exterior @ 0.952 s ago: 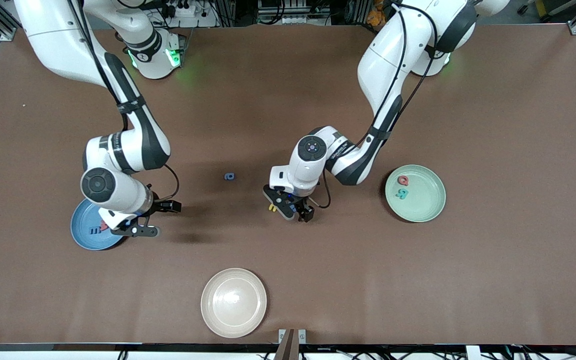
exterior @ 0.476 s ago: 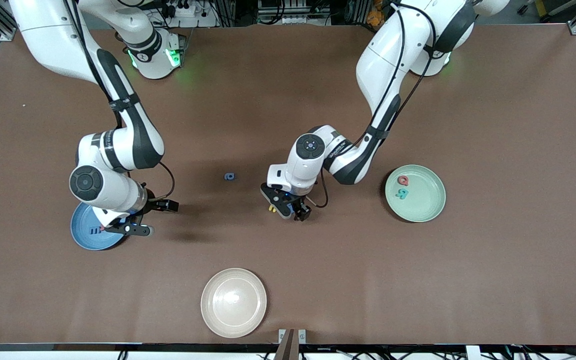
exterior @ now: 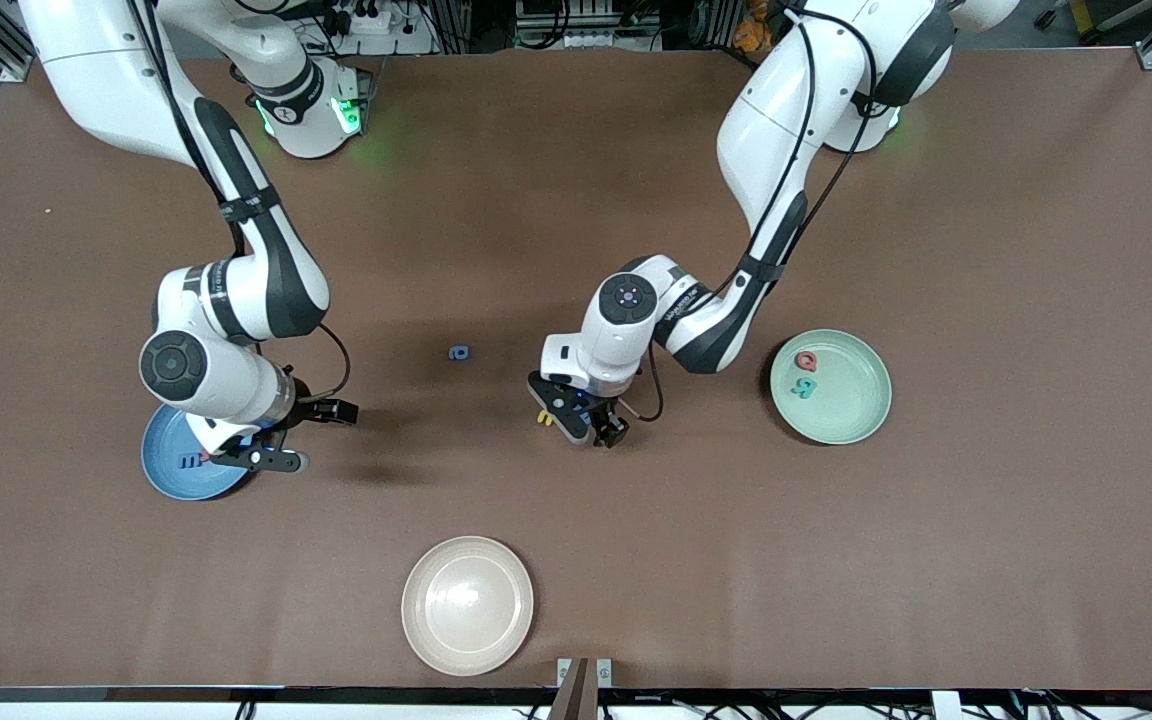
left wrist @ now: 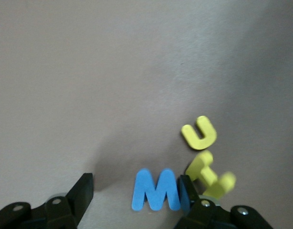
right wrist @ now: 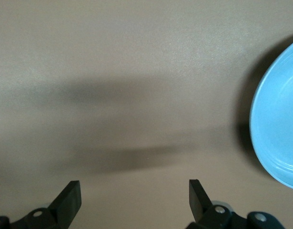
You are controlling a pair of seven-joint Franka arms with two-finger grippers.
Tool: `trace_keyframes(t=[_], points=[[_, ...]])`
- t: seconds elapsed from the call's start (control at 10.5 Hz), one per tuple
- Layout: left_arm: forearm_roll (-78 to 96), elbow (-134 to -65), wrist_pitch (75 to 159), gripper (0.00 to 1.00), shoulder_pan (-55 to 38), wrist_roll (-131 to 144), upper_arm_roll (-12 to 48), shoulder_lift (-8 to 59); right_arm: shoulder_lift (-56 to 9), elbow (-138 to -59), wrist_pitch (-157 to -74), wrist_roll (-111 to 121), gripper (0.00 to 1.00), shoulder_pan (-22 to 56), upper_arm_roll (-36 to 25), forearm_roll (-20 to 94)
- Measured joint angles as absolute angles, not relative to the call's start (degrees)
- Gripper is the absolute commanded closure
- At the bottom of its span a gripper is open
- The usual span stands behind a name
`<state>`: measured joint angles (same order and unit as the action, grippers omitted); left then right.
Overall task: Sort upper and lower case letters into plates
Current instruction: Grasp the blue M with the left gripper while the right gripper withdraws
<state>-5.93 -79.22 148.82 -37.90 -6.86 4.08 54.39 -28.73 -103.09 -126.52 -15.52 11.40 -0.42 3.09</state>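
Cream plate (exterior: 467, 604): sitting nearest the front camera, close to the table edge, with nothing showing in it.

Blue plate (exterior: 179, 470): lying toward the right arm's end of the table, carrying a dark blue letter (exterior: 193, 461) and a bit of red beside it, partly hidden under the right arm's wrist.

Right gripper (exterior: 271, 440): hanging over the bare table just beside the blue plate's rim, its fingers (right wrist: 69, 196) standing wide apart with nothing between them; the right wrist view is showing only the brown table (right wrist: 136, 95) and a curve of the blue plate (right wrist: 277, 129).

Left gripper (exterior: 576, 420): reaching down near the middle of the table over a small cluster of letters. Its fingers (left wrist: 82, 188) are standing fairly wide; one is touching the edge of the blue M (left wrist: 156, 190), the other is well clear of it, so nothing is being gripped yet.

Yellow letters: a yellow U (left wrist: 199, 132) and a second yellow letter (left wrist: 209, 177), which I cannot read, are lying just beside the M.

Mint plate (exterior: 851, 415): sitting toward the left arm's end, holding a red letter (exterior: 807, 361) and a teal letter (exterior: 803, 388).

Lone blue letter (exterior: 458, 352): lying on the table between the two arms, farther from the front camera than the left gripper's cluster.
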Motion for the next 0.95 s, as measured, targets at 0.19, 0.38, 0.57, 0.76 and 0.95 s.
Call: trace_keyframes(t=[0.19,0.38,0.57,0.76,0.95], points=[[-5.9,-79.2,148.8,0.26,-37.9,-6.9,4.1,54.4,-28.7,-103.1,-126.6,-15.5,0.0,11.4,-0.4,3.1],[-5.9,-79.2,148.8,0.46,-38.0,-6.4,4.2,54.4,-28.7,-103.1,-126.6,-15.5,0.0,11.5,-0.4,3.1],[-5.9,-79.1,148.8,0.63,-38.2,-5.7,4.4,54.4,-28.7,-103.1,-126.6,-15.5,0.0,11.5,-0.4,3.1],[-5.9,-79.0,148.8,0.89,-38.2,-4.9,4.3,54.2,-28.7,-103.1,-126.7,-15.5,0.0,11.5,-0.4,3.1],[-5.9,-79.0,148.8,1.0,-38.2,-4.5,4.3,54.1,-28.7,-103.1,-126.8,-15.5,0.0,11.5,-0.4,3.1]])
